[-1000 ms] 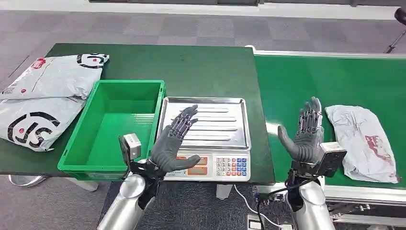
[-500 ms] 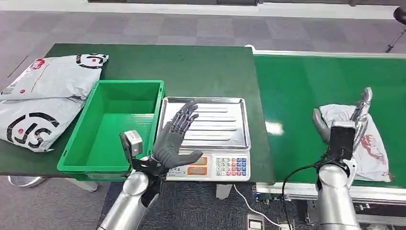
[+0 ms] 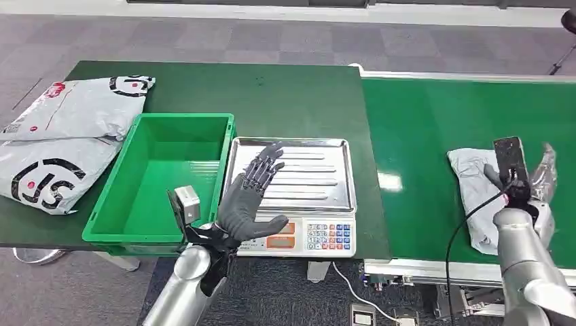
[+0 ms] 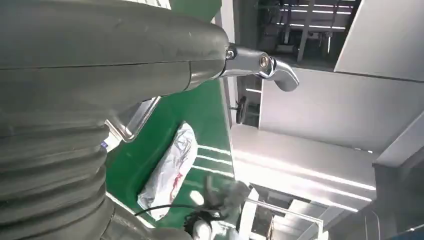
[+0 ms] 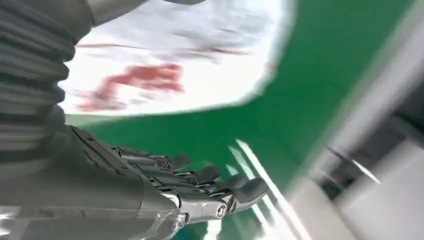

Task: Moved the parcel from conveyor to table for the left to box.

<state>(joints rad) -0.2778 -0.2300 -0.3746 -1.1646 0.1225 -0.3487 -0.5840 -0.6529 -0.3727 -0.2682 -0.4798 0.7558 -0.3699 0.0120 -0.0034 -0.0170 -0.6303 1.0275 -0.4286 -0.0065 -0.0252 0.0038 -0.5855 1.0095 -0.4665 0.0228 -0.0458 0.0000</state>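
Observation:
A crumpled white parcel [image 3: 473, 185] with red print lies on the green conveyor [image 3: 435, 115] at the right. My right hand [image 3: 524, 187] hovers at the parcel's right part, palm turned toward it, fingers spread and blurred, holding nothing. In the right wrist view the right hand's fingers [image 5: 200, 177] reach out beside the parcel [image 5: 190, 55] with green belt between them. My left hand [image 3: 250, 193] is raised open above the front of the scale's steel tray [image 3: 309, 170]. The left wrist view shows the parcel [image 4: 172, 167] far off.
An empty green bin [image 3: 183, 118] stands left of the scale on the dark green table [image 3: 272, 95]. Two grey printed mail bags [image 3: 61, 136] lie at the table's left end. The scale's keypad [image 3: 329, 236] faces me at the front edge.
My right arm has swung right and forward, from beside the parcel to over its right part, with the hand turned. The left hand has barely moved.

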